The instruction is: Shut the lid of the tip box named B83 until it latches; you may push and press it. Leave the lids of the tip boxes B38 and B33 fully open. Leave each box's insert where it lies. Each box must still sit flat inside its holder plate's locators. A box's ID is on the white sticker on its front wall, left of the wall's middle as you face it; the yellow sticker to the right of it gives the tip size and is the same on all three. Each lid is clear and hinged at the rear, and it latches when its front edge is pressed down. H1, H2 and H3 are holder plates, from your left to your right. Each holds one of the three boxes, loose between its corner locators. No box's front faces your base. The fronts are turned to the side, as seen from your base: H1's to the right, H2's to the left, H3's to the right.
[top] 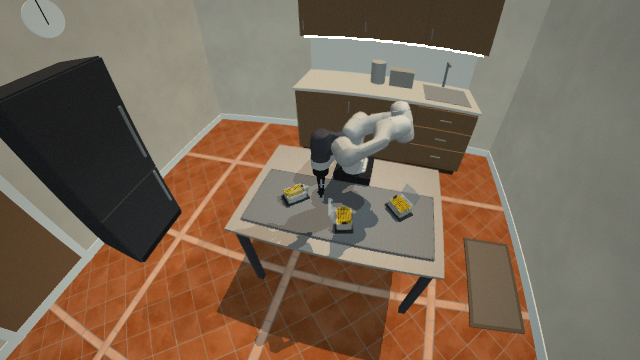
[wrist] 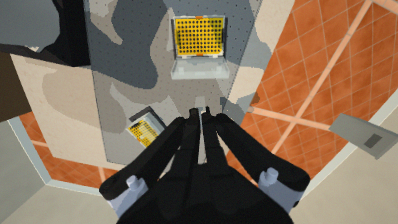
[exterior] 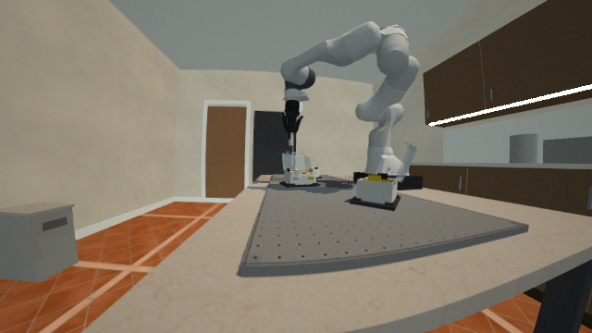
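Observation:
Three tip boxes with yellow tip racks sit on dark holder plates on the grey mat: a left box (top: 295,192), a middle box (top: 343,217) and a right box (top: 400,205). Their stickers are too small to read. The middle box's clear lid (top: 331,207) stands upright. The right box's lid (exterior: 407,157) is raised. In the wrist view one box (wrist: 198,36) has its lid (wrist: 199,67) folded open, and another box (wrist: 143,131) is partly hidden by my fingers. My gripper (top: 320,192) (exterior: 291,136) (wrist: 200,103) is shut and empty, pointing down between the left and middle boxes, close to the upright lid.
The robot base (top: 352,170) stands at the table's rear edge. The table's front edge and tiled floor lie just right of my fingers in the wrist view. A grey box (exterior: 37,240) stands on the floor. A fridge (top: 75,150) is at the left.

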